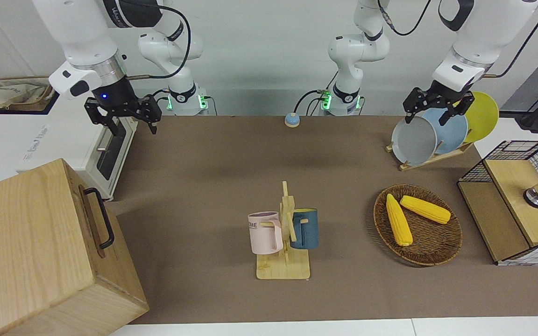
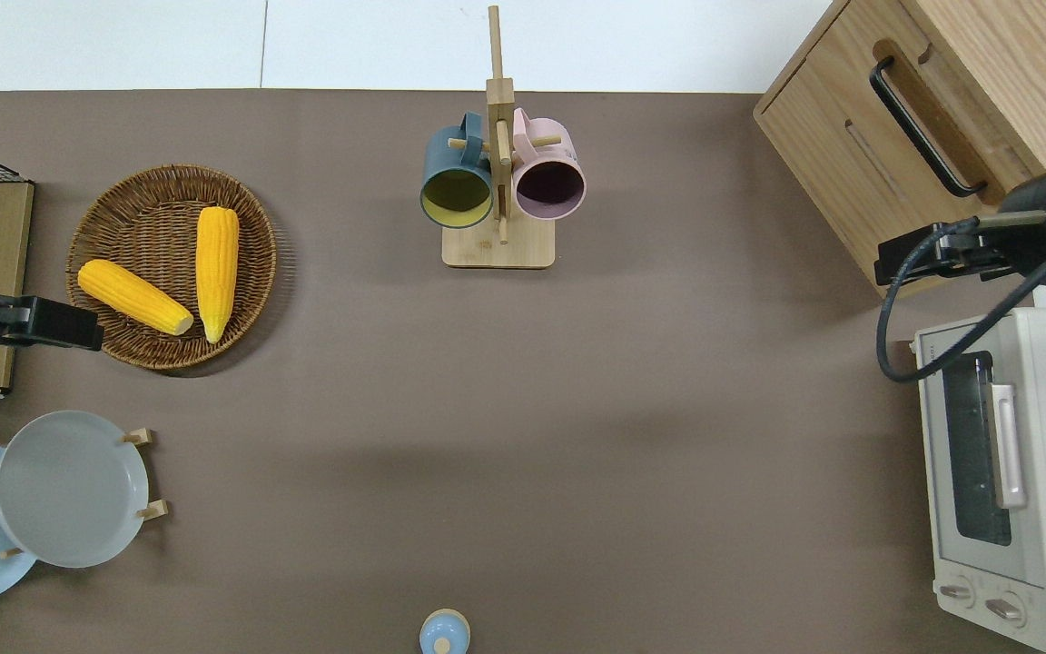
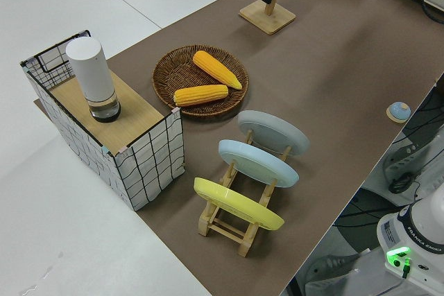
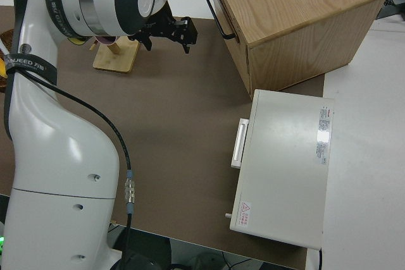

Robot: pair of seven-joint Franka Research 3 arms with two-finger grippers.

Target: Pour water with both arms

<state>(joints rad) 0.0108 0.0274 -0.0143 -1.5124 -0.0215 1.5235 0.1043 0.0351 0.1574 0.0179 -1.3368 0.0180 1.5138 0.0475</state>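
A broad stretch of brown table [image 2: 523,436] lay bare between the mug rack [image 2: 498,182] and the small blue knob [image 2: 444,633] near the robots. Toward the right arm's end, the wooden box [image 2: 932,118] and the toaster oven [image 2: 1004,490] walled the edge. Toward the left arm's end, the corn basket [image 2: 114,336], the plate rack [image 1: 430,158] and the wire crate [image 1: 514,205] crowded the passage

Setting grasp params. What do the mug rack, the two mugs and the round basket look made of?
Mug rack: pale wood, maybe bamboo, matte with visible grain. Pink mug and blue mug: smooth, low sheen, likely ceramic, possibly plastic. Basket: brown woven wicker, with a ribbed weave texture.
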